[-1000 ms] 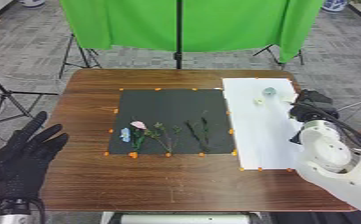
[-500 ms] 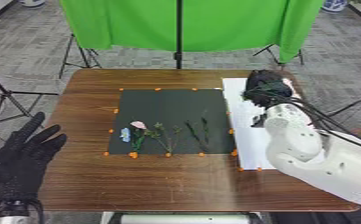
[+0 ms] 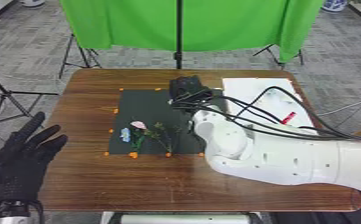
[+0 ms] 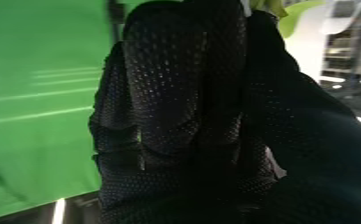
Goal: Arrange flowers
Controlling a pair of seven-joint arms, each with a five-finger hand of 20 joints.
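Observation:
In the head view, my right hand [image 3: 190,90] is over the back edge of the black mat [image 3: 145,107]. A yellow-green flower piece [image 4: 267,6] is pinched at the fingertips of my right hand [image 4: 172,85] in the right wrist view. On the mat's front left lie a pink flower [image 3: 138,124], a blue flower [image 3: 125,134] and green stems [image 3: 166,137]. My right forearm hides the mat's front right. My left hand [image 3: 25,155] rests off the table's left side, fingers straight.
A white sheet [image 3: 247,85] lies right of the mat, partly under my right arm and its cables, with a small red thing [image 3: 288,118] beside them. Orange tape marks edge the mat. A green cloth [image 3: 185,25] hangs behind the brown table [image 3: 96,185].
My right hand has swung left from the table's right edge, across the white sheet, to the back of the black mat. My left hand has hardly moved.

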